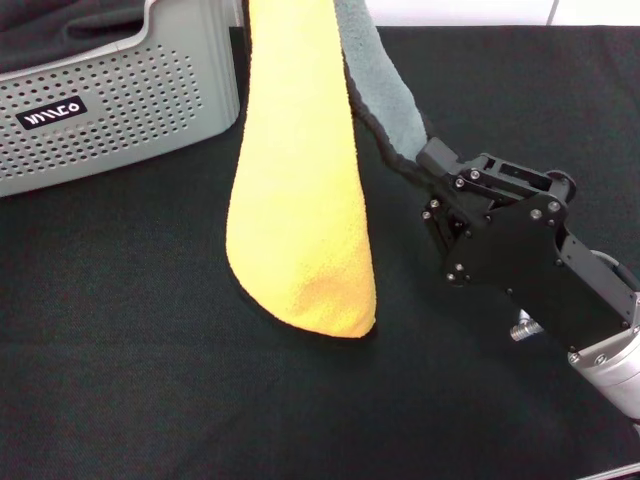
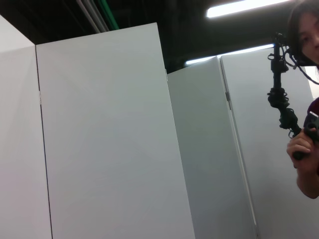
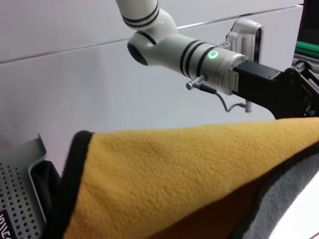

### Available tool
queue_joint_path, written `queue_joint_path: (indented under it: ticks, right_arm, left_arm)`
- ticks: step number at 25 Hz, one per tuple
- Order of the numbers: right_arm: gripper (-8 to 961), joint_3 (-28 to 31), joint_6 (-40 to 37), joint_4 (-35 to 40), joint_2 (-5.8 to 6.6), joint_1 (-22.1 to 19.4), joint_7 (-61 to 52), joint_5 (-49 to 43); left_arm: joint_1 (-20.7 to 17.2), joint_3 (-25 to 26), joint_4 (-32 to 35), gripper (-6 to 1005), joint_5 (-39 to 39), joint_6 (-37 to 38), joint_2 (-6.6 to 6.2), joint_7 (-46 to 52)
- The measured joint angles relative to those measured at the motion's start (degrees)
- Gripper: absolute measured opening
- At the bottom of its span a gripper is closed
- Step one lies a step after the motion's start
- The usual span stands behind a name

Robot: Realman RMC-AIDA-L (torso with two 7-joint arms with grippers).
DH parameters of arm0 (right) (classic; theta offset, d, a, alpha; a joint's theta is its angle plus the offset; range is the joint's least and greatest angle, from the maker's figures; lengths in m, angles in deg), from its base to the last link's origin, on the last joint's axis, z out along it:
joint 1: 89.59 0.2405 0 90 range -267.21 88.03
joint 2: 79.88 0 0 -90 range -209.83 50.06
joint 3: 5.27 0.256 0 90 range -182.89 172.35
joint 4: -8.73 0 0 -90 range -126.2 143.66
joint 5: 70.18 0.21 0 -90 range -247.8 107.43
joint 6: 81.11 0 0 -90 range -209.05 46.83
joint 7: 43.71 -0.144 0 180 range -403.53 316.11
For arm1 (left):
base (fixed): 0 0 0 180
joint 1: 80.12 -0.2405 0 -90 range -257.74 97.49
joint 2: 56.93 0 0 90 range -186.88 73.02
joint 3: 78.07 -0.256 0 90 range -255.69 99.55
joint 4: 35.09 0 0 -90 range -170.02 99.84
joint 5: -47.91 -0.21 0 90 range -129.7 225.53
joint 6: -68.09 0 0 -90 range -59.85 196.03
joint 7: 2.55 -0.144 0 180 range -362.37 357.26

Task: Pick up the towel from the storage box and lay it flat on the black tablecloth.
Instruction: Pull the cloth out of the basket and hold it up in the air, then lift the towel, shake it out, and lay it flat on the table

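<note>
The black tablecloth (image 1: 150,380) fills the lower half of the head view, bare across the bottom left and along the bottom edge. At the right of that frame the right pincer (image 1: 425,165) reaches in from the lower right corner, its dark housing low over the cloth, and it is closing on the towel's grey, dark-trimmed edge. The towel (image 1: 300,200) hangs through the middle of the frame as a long yellow fold, its rounded lower end touching the tablecloth at centre, its grey face running up beside it to the top edge. In the right wrist view the towel (image 3: 189,184) fills the lower frame, and the left pincer (image 3: 299,94) sits at the right edge by the towel's top; it is pressed together. Farthest, in the upper left corner, the storage box (image 1: 120,100) stands on the tablecloth, with a dark grey cloth (image 1: 60,25) inside.
</note>
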Motion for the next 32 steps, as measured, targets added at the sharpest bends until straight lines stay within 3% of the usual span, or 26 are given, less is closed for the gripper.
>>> queue_joint_path:
  ticks: [5,7,12,14,20,23,27,29,32]
  right_arm:
    - [55,0.3,-0.8,0.6,0.00,-0.2,-9.0,1.5]
    - [11,0.7,-2.1,0.2,0.01,-0.1,-17.7,2.8]
    - [11,3.9,-6.0,-4.7,0.50,0.8,-45.6,4.3]
    - [11,5.9,-8.4,-8.4,1.26,1.8,-61.0,4.1]
    - [11,7.1,-16.7,-22.4,5.18,7.3,-96.9,3.9]
    - [11,6.8,-23.2,-29.7,6.40,9.9,-107.2,3.8]
    - [11,6.8,-30.0,-35.8,8.40,11.9,-117.4,3.3]
    - [11,6.8,-31.6,-37.5,8.96,12.1,-119.8,3.3]
    - [11,6.6,-33.6,-39.0,9.45,12.1,-121.8,3.2]
  left_arm:
    - [-1.2,0.3,-0.1,10,-0.9,0.0,0.24,-0.7]
    - [-2.0,0.3,-0.1,10,-2.7,0.0,0.49,-1.4]
    - [-3.7,0.0,-0.1,9,-9.6,-0.1,1.36,-3.7]
    - [-3.9,0.2,0.1,9,-13.0,-0.1,1.56,-4.1]
    - [-2.3,-0.1,1.1,9,-24.9,-0.2,1.52,-4.1]
    - [-1.4,-2.0,2.1,9,-30.1,-0.2,1.65,-4.1]
    - [-1.6,-9.6,3.8,9,-31.5,0.3,0.99,-4.2]
    - [-1.7,-13.8,5.0,9,-31.7,0.9,0.44,-4.1]
    - [-1.7,-16.1,6.0,9,-31.6,3.3,0.03,-3.9]
